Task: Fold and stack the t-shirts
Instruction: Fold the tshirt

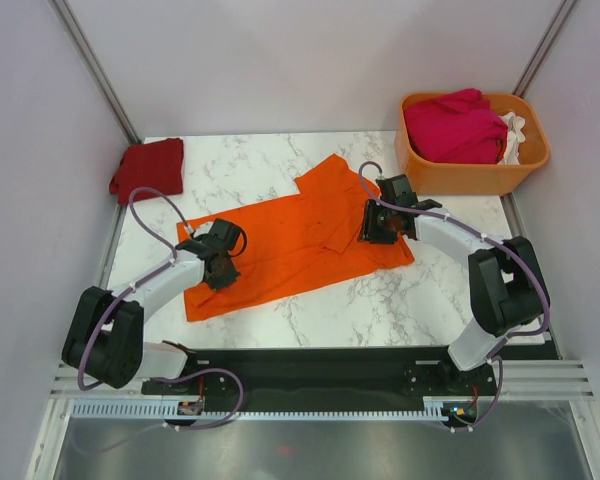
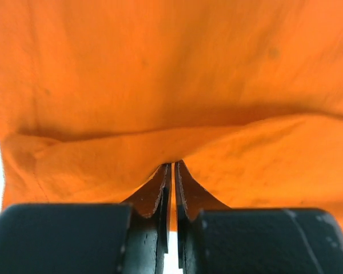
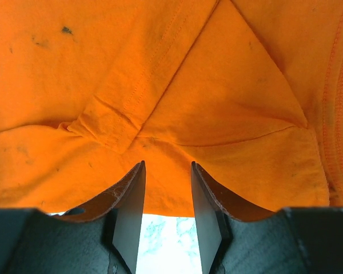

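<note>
A bright orange t-shirt (image 1: pixel 300 235) lies spread on the marble table, with a sleeve folded over near its right end. My left gripper (image 1: pixel 220 268) is at the shirt's left part, its jaws shut on a pinch of orange cloth (image 2: pixel 171 74) in the left wrist view (image 2: pixel 172 165). My right gripper (image 1: pixel 375 230) is at the shirt's right part. Its jaws stand open over the shirt's near edge (image 3: pixel 206 91), with a folded hem just ahead of them in the right wrist view (image 3: pixel 167 165). A dark red t-shirt (image 1: pixel 148 168) lies folded at the back left. Magenta (image 1: pixel 455 125) and white (image 1: pixel 515 135) t-shirts are in the basket.
The rigid orange plastic basket (image 1: pixel 470 175) stands at the back right corner. Grey walls close in the table (image 1: pixel 400 300) on the left, back and right. Bare marble shows in front of the shirt and behind it.
</note>
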You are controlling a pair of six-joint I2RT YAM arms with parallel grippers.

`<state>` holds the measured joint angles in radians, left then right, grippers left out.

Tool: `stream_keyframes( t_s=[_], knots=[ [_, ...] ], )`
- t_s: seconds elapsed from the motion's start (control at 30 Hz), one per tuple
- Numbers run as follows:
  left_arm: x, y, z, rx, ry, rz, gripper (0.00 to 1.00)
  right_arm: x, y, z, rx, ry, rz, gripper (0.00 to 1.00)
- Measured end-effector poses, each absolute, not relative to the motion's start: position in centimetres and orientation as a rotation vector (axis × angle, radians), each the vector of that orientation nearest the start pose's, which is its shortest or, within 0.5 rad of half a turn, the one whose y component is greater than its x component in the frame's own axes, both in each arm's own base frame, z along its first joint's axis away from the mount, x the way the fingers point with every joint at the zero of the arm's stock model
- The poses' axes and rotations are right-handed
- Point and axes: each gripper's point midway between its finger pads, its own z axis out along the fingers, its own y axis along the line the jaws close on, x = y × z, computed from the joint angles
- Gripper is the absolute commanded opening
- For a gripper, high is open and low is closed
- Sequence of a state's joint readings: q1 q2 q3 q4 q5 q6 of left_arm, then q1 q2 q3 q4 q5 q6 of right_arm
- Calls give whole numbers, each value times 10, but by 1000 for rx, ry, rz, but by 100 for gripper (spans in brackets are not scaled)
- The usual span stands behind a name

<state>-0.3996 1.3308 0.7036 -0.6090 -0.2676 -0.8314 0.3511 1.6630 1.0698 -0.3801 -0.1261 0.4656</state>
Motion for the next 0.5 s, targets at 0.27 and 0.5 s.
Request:
stream_keyframes(
  t_s=[0.27, 0.5],
  knots=[
    [273, -49, 44, -700, 2539, 198, 17, 351, 170, 70, 75, 2587, 463, 45],
    [296, -18, 49, -827, 2514, 239, 13, 352, 166, 74, 73, 2574, 458, 45]
  ],
)
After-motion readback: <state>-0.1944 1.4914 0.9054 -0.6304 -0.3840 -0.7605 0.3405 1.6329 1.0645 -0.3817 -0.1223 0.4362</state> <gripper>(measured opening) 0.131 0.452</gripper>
